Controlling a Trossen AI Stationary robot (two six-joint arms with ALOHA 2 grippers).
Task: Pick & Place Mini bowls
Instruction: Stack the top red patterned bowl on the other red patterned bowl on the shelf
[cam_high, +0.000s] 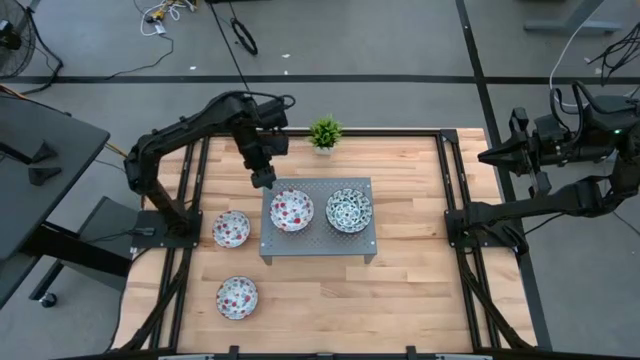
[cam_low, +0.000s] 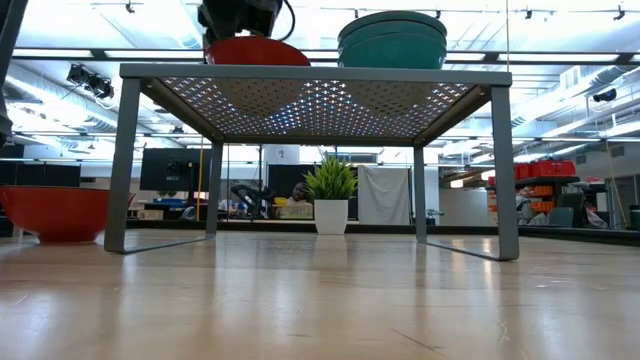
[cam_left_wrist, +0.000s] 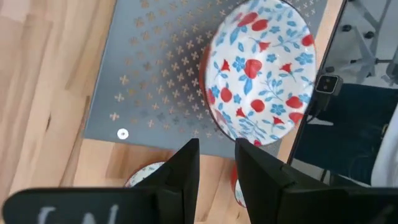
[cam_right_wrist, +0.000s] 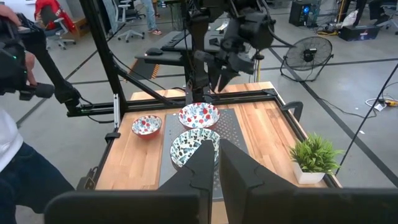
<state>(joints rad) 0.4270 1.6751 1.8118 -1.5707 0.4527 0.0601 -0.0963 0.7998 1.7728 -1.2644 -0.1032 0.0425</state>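
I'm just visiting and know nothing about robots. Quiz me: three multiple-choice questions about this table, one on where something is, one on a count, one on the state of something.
1. Where does the blue-green bowl sit?
A. on the wood beside the plant
B. on the grey metal stand
C. in a gripper

2. How many red-patterned bowls are in view?
A. one
B. three
C. five

3. What is the left gripper doing?
A. carrying a bowl
B. hovering empty over the stand's edge
C. parked off the table

Answers:
1 B: the blue-green bowl rests on the stand, beside one red bowl.
2 B: that one, plus two red bowls on the wood.
3 B: the left gripper hangs at the stand's back edge with nothing between its fingers; the right gripper waits off the table's right side.
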